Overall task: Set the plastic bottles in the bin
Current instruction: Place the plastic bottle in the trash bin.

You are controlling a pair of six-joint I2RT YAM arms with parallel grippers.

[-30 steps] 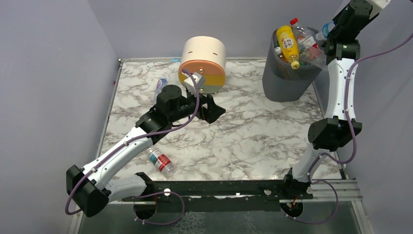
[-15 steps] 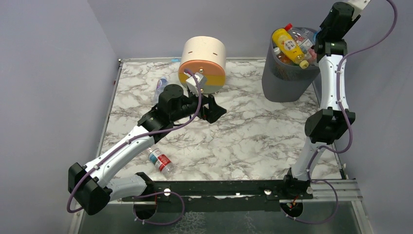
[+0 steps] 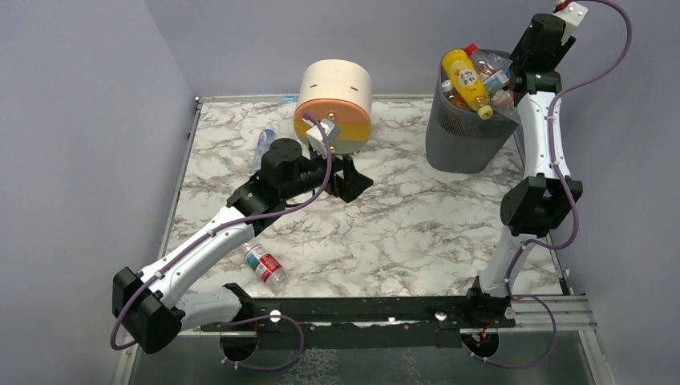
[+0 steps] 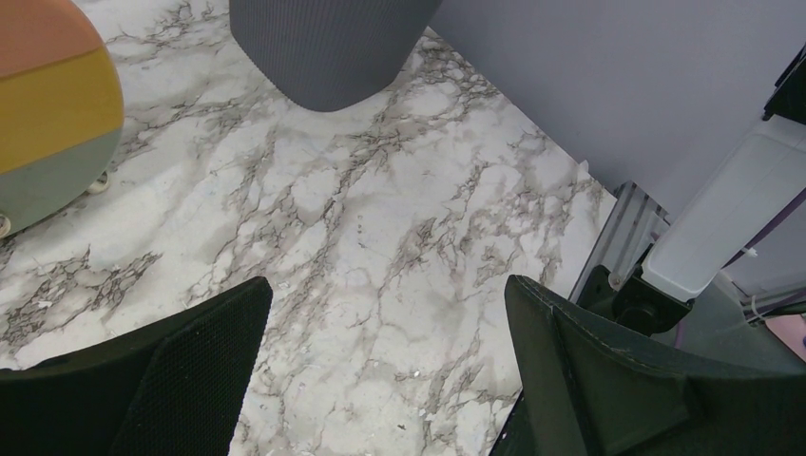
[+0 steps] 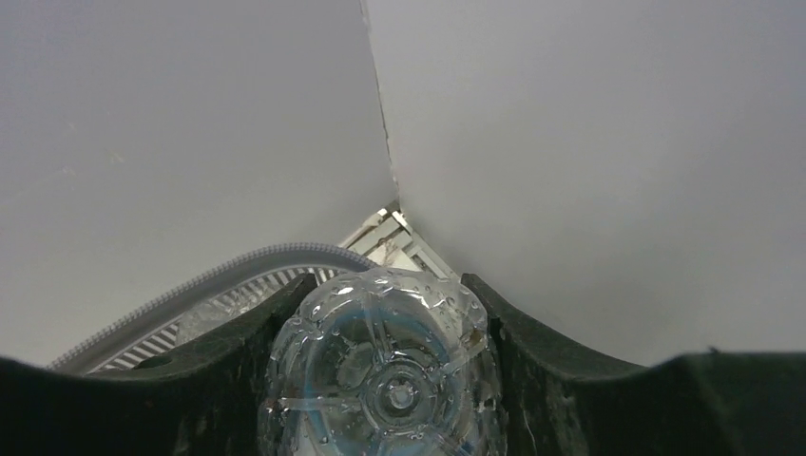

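— So, what has the right gripper point(image 5: 385, 296) got?
— A clear bottle point(image 5: 385, 385), pinched between both fingers with its base toward the wrist camera. It's held high by the right rim of the bin point(image 3: 461, 144), probably so it clears the heap before being dropped.
— What heap?
— The bin is piled above its rim, with a yellow bottle point(image 3: 467, 76) lying on top. I'd guess a careless drop could roll off.
— And the left gripper point(image 4: 385, 285)?
— It's spread wide with nothing in it, low over the table point(image 3: 417, 216) beside the drawer unit point(image 3: 333, 96). It's well placed for what's left: a red-labelled bottle point(image 3: 265, 266) lies near its arm, and a second bottle point(image 3: 265, 139) lies just left of the drawer unit.
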